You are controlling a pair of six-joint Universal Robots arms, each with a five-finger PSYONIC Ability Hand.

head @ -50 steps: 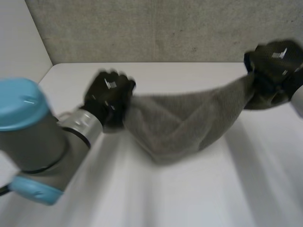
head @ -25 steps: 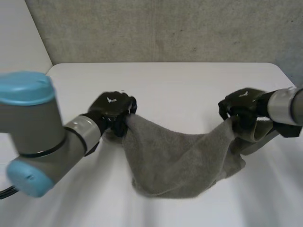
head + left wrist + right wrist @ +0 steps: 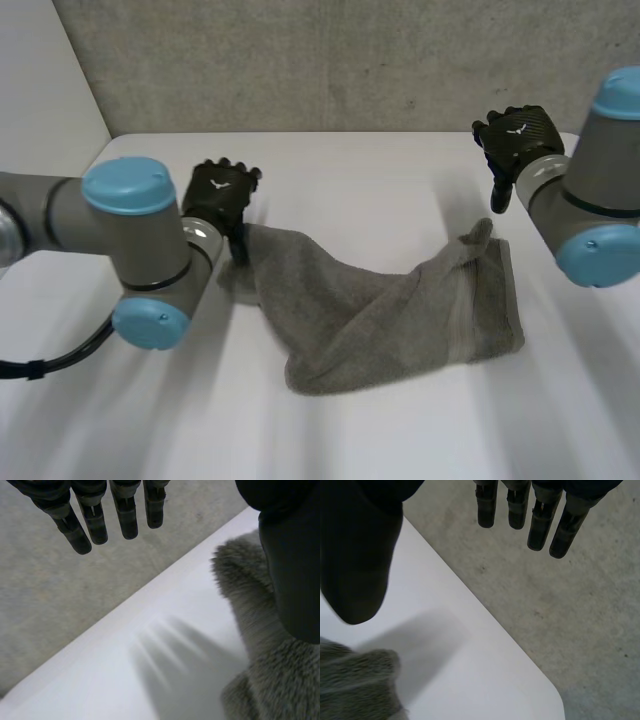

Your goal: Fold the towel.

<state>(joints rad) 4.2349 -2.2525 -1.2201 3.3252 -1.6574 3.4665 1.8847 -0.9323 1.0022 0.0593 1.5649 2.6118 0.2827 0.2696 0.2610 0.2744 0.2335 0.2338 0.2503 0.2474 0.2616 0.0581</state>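
Note:
A grey towel (image 3: 390, 310) lies crumpled on the white table (image 3: 350, 180), stretched from left to right with a raised peak at its right end. My left hand (image 3: 222, 192) hovers open just above the towel's left end, holding nothing. In the left wrist view its fingers (image 3: 95, 522) are straight and the towel (image 3: 260, 645) lies under its thumb (image 3: 292, 555). My right hand (image 3: 515, 140) is open and lifted above and behind the towel's right end. In the right wrist view its fingers (image 3: 540, 520) are straight, and a towel corner (image 3: 357, 685) lies below the thumb (image 3: 357, 550).
Behind the table's far edge stands a grey concrete wall (image 3: 330, 60). The table's rounded far right corner (image 3: 555, 700) sits close beside my right hand. Bare tabletop lies in front of the towel.
Both hands have let go of the towel's ends and opened. The towel has dropped onto the table. The right hand sank and moved back; the left hand moved slightly back.

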